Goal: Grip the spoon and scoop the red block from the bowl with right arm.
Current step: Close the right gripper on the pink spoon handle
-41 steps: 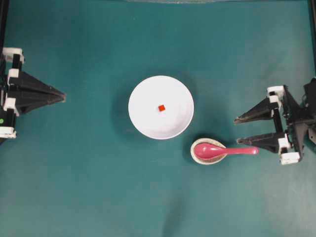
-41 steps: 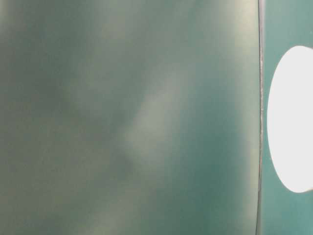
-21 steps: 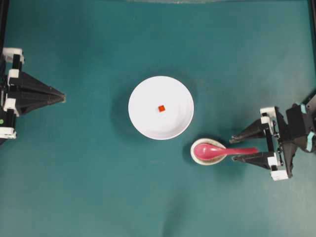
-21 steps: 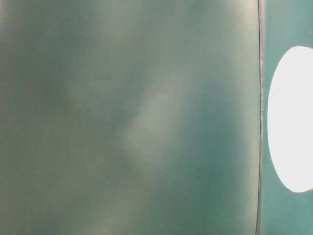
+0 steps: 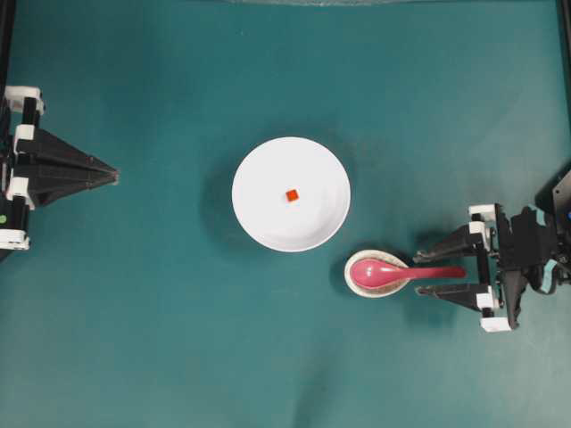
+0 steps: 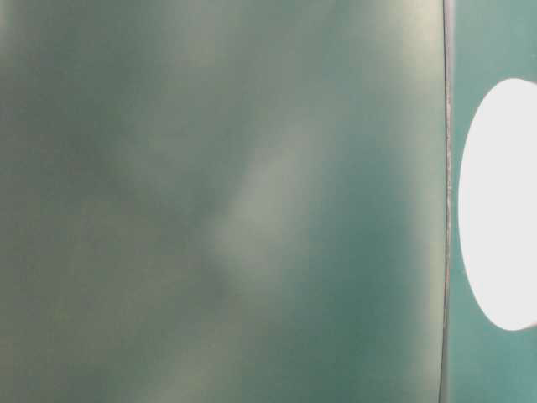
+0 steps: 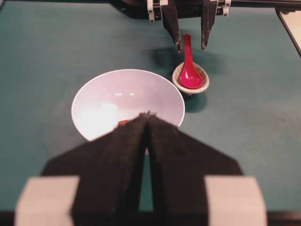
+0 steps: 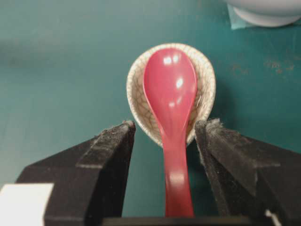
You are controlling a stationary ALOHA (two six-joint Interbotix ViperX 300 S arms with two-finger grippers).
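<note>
The right gripper (image 5: 419,268) reaches in level toward the spoon rest (image 5: 376,273), its fingers spread wide on either side of the spoon (image 5: 393,271) handle without touching it. The spoon's scoop lies in the rest, just beside the bowl (image 5: 291,193), which holds the red block (image 5: 292,195). The left gripper (image 5: 112,175) is well apart, its fingers pressed together on nothing.

The right gripper (image 5: 417,274) straddles the handle of the spoon (image 5: 393,272), one finger on either side, the scoop lying in the spoon rest (image 5: 368,287) just beyond its fingertips. Farther ahead sits the bowl (image 5: 291,193), the red block (image 5: 292,195) inside, the left gripper (image 5: 114,175) well beyond it.
</note>
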